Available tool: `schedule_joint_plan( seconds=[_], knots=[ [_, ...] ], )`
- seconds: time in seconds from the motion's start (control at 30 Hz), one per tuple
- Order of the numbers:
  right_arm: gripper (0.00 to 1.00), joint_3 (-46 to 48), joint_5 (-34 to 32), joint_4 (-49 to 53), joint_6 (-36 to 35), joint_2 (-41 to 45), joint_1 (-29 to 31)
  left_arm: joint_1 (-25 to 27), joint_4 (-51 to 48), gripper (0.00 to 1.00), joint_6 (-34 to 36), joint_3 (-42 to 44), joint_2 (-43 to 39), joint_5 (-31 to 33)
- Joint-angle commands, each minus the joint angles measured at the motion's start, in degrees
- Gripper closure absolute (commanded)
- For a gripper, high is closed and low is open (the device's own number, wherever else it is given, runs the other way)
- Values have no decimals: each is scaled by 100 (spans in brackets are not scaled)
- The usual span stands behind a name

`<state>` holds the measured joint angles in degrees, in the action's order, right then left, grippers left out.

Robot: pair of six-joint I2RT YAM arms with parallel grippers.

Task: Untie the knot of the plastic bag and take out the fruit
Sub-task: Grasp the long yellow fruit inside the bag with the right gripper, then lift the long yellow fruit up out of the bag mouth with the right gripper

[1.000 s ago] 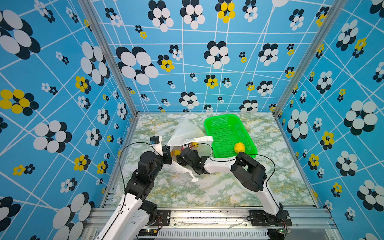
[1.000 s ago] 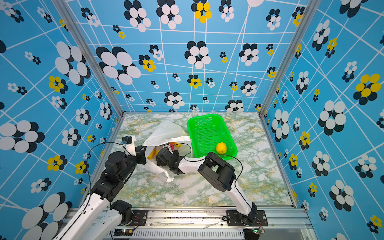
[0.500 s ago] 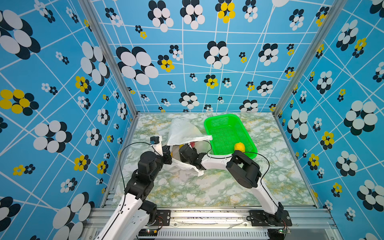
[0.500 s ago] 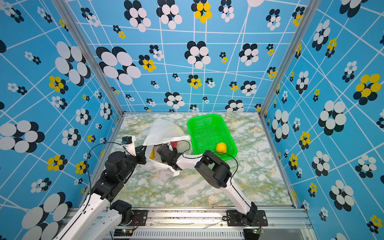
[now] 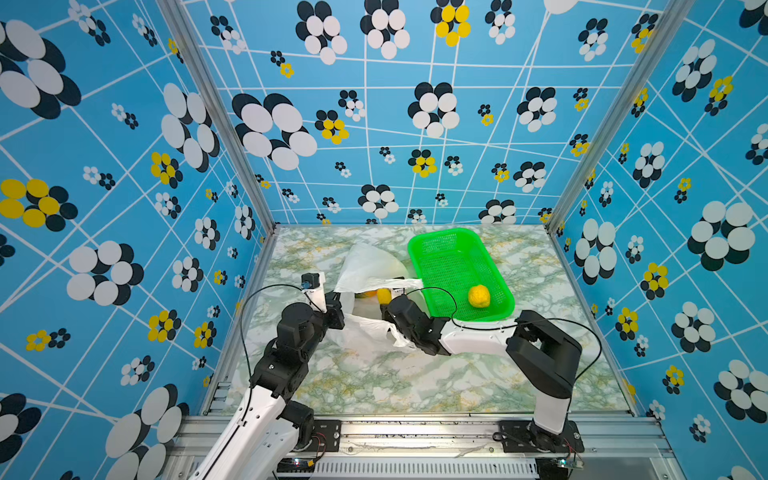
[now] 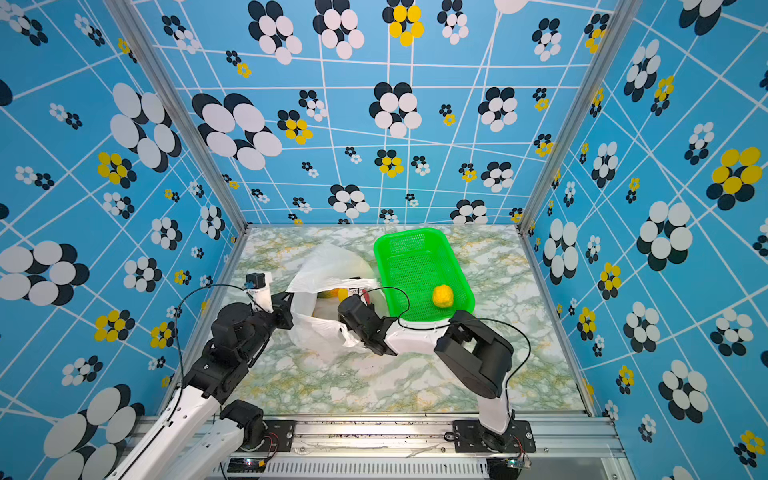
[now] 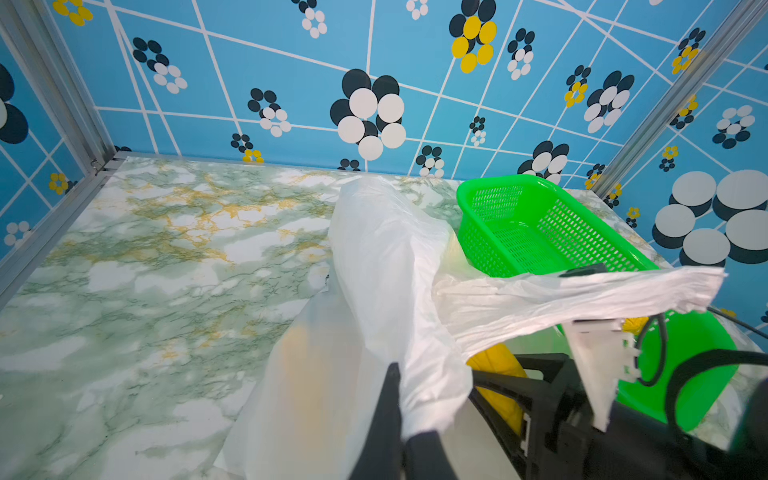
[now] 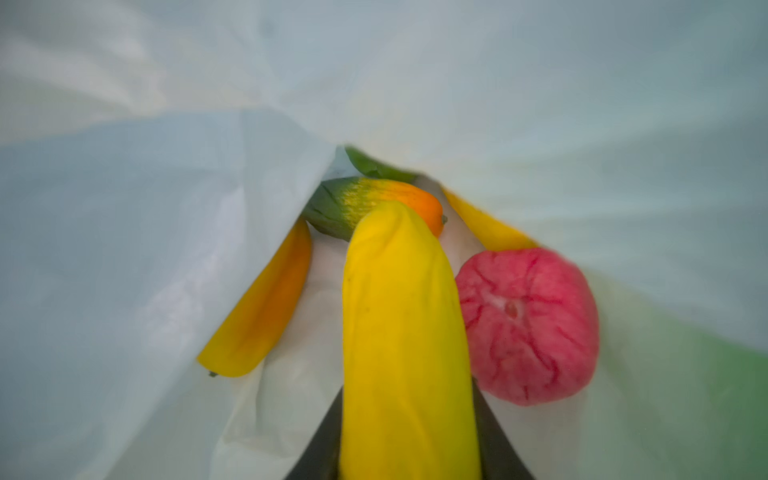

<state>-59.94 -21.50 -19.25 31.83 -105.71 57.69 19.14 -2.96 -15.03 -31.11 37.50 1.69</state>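
**Yellow fruit gripped, way out along its length**

Inside the bag (image 5: 365,266), left of the worktop's (image 5: 374,382) middle and just beside the basket's (image 5: 412,249) left rim (no knot anywhere in view, mouth gaping). Pinched tight on the mouth's thin film with the left gripper (image 5: 338,303), lifting it. Reaching into that mouth with the right gripper (image 5: 390,309), jaws pressed on both flanks of a smooth, long yellow fruit (image 8: 403,332). Long axis straight ahead of the jaws, pointing deeper in, so probably best drawn straight back, then right to the basket. Against its side, a wrinkled red ball (image 8: 528,324); beyond, a green-orange piece (image 8: 374,203). Already in the basket: one bumpy yellow round (image 5: 478,296). Crinkly, translucent plastic, liable to snag.
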Motion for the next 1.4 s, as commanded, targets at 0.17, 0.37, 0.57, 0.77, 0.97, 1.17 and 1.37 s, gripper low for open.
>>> schedule_joint_plan(
  seconds=[0.17, 0.37, 0.57, 0.77, 0.97, 1.17, 1.37],
  knots=[
    [66, 964, 355, -856, 134, 1093, 39, 18, 64, 100, 45, 90, 55, -2],
    [75, 660, -311, -208, 196, 986, 32, 12, 67, 100, 38, 101, -11, -7],
    [76, -322, -724, 465, 233, 37, 174, 14, -207, 100, 20, -9, -170, 149],
    [72, -360, -122, -434, -506, -100, 574, 83, -706, 100, 10, -207, -280, 721],
    [69, 775, 418, -1710, -1052, 900, 570, 199, -750, 100, 62, -348, 40, 689],
    [67, 1970, 835, -2574, -1127, 2100, 295, 206, -701, 100, 61, -294, -17, 740],
    [66, 2538, 1113, -2801, -995, 2577, -40, 215, -668, 100, 61, -226, -155, 775]
  ],
)
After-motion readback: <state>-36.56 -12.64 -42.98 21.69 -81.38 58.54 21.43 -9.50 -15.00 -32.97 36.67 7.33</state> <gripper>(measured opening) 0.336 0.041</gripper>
